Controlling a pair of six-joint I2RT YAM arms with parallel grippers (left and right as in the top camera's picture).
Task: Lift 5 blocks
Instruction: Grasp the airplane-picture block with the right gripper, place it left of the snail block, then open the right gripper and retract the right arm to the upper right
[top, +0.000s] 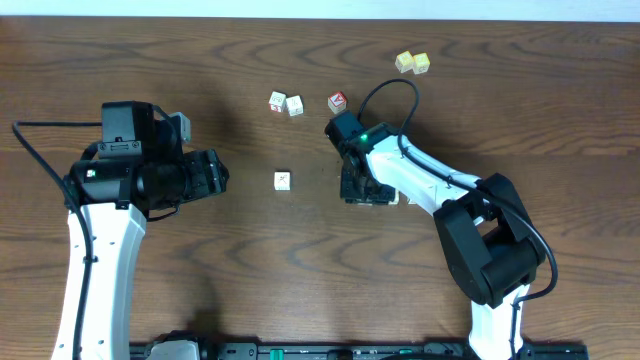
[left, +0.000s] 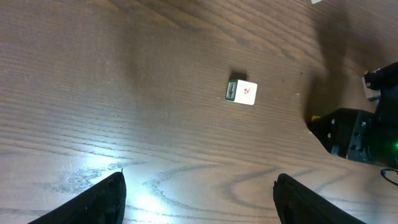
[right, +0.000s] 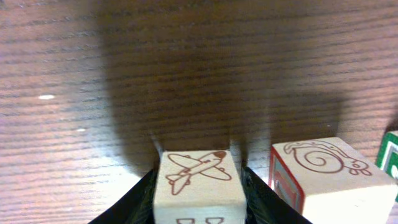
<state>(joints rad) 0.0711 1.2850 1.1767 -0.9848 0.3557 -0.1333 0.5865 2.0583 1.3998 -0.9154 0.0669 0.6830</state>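
**Airplane block (right: 198, 183) sits between the right tool's (top: 358, 188) jaws, just right of the bench's (top: 300, 270) centre.**

The jaws lie close against its two side faces, but I cannot tell whether they are clenched on it or have let go. A snail block (right: 323, 177) stands just beside it at 3 o'clock in the wrist view, with a narrow gap between them. From overhead, a lone block (top: 283, 180) lies at 9 o'clock from that tool, and a pair of blocks (top: 286, 103) lies at 12 o'clock from the lone one. The left tool (left: 199, 202) hangs at 9 o'clock of the lone block, released wide and holding nothing. These cubes look light, rigid and smooth-faced, so likely a little slippery. The best hold is probably two opposite flat faces, squarely, and the snail block leaves little room for a finger.
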